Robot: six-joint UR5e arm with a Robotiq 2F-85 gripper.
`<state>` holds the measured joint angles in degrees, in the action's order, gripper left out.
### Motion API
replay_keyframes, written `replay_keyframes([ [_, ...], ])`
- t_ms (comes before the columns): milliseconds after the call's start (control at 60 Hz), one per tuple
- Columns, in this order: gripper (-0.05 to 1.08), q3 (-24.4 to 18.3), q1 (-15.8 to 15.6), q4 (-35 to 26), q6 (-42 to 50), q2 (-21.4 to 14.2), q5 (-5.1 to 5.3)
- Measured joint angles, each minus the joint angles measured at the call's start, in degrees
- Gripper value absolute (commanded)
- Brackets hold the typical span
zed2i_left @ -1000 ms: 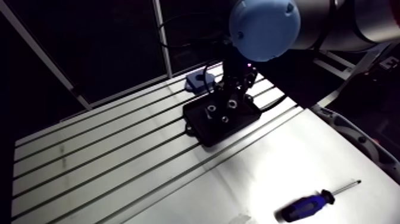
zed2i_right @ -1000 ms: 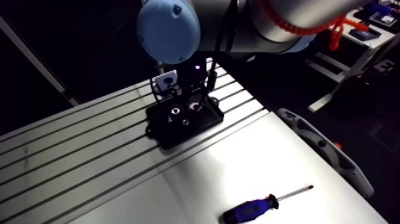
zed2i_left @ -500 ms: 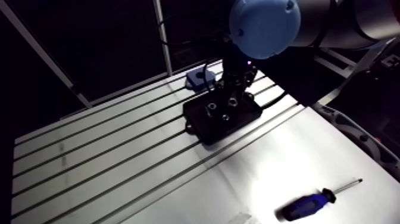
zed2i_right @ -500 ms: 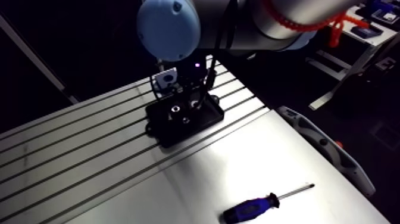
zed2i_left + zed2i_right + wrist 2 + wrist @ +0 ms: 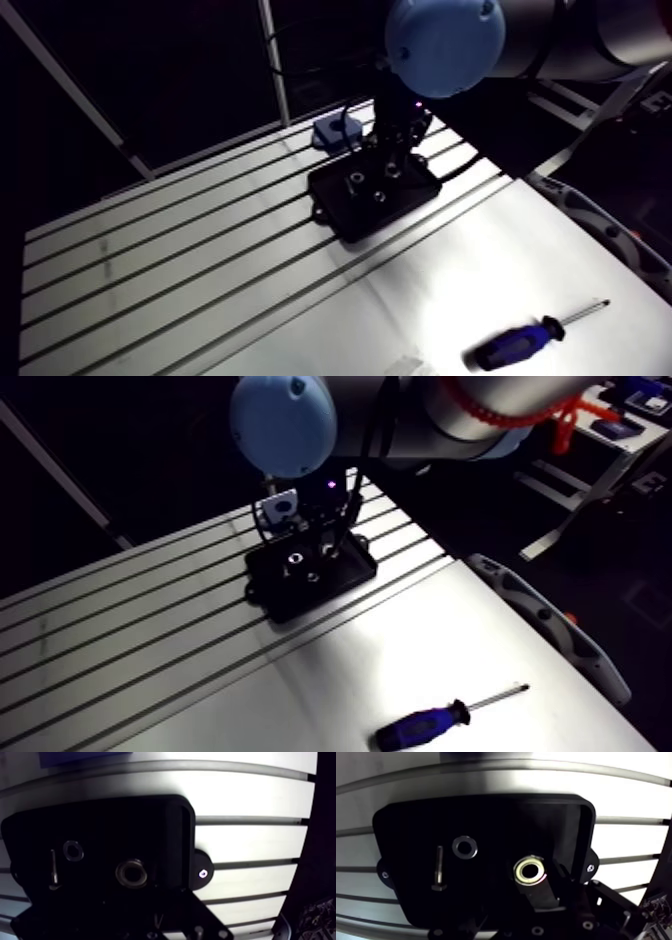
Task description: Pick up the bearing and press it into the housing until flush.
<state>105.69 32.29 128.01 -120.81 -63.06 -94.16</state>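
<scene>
The bearing (image 5: 530,871) lies in the black tray (image 5: 411,822) beside a washer (image 5: 464,846) and bolt (image 5: 438,868). The gripper (image 5: 390,160) hangs over it; you cannot tell whether its jaws are apart or closed. Beyond the tray, a blue block (image 5: 328,132); well apart, a screwdriver (image 5: 520,342).

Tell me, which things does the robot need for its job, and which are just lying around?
For the job:
- bearing, lying in the black tray
- blue block behind the tray, probably the housing

Just lying about:
- washer and bolt, in the same tray
- blue-handled screwdriver, far from the tray
</scene>
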Motion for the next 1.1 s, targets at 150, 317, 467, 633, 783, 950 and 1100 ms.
replay_keyframes([
  [150,0.55,0.00,-0.01,-0.01,0.00,-0.03,-0.01],
  [317,0.56,0.00,-0.02,-0.05,-0.03,-0.05,-0.04],
  [467,0.58,-0.01,-0.02,-0.07,-0.07,-0.07,-0.06],
  [633,0.59,-0.06,-0.02,-0.07,-0.14,-0.19,-0.03],
  [783,0.59,-0.13,-0.02,-0.08,-0.16,-0.39,-0.02],
  [950,0.59,-0.29,-0.02,-0.14,-0.22,-0.64,0.01],
  [1100,0.59,-0.54,-0.07,-0.42,-0.20,-1.19,0.05],
])
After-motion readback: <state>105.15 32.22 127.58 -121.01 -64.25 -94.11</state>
